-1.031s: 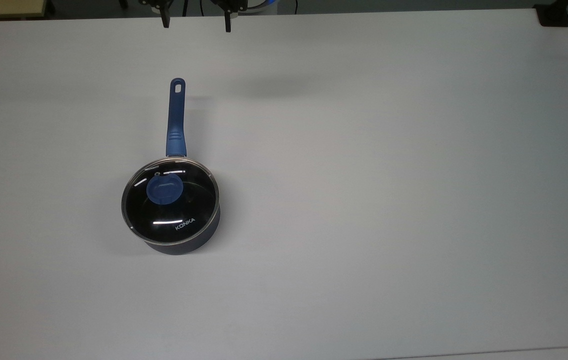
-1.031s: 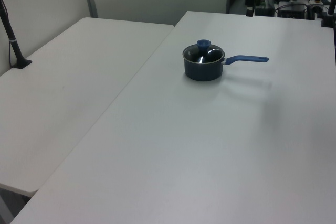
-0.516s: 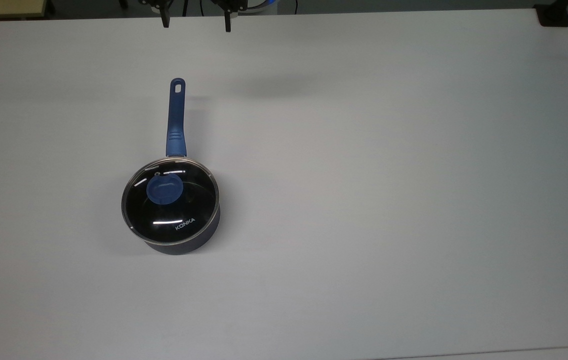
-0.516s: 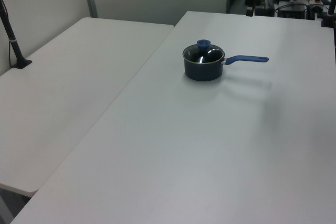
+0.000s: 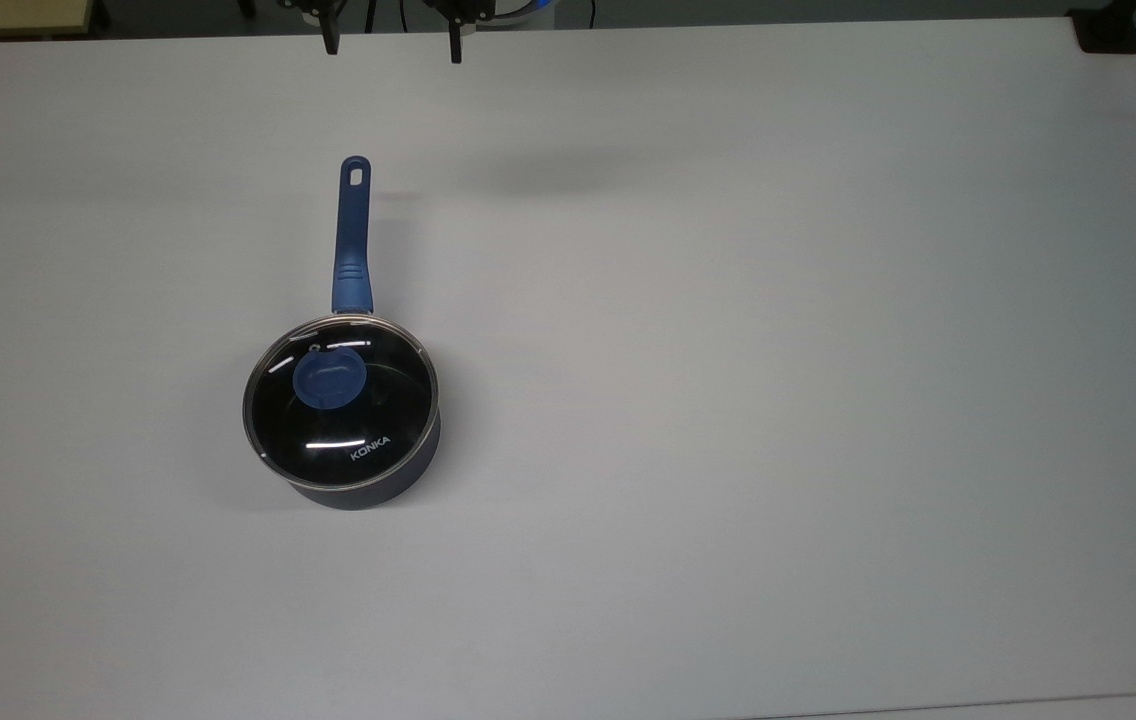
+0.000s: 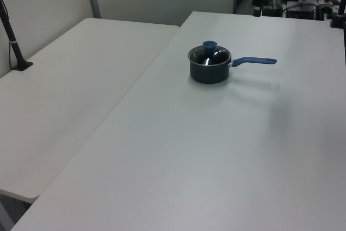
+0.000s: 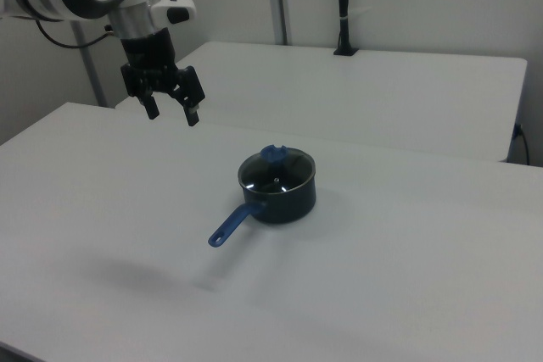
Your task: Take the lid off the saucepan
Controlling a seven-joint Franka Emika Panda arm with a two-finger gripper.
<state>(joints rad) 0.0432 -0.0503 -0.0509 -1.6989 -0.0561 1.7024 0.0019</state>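
No change from a second ago: gripper [image 7: 172, 113] idle high, fingers spread, well off the pan [image 5: 348, 470]. Lid [image 5: 340, 402] still seated; approach not started.

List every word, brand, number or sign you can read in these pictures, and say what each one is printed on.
"KONKA": white lettering on the glass of the lid, near its rim at the side away from the handle of the saucepan, read in the top view.
In the left view and the right view the lettering on the lid is too small to read.
No other text is legible.
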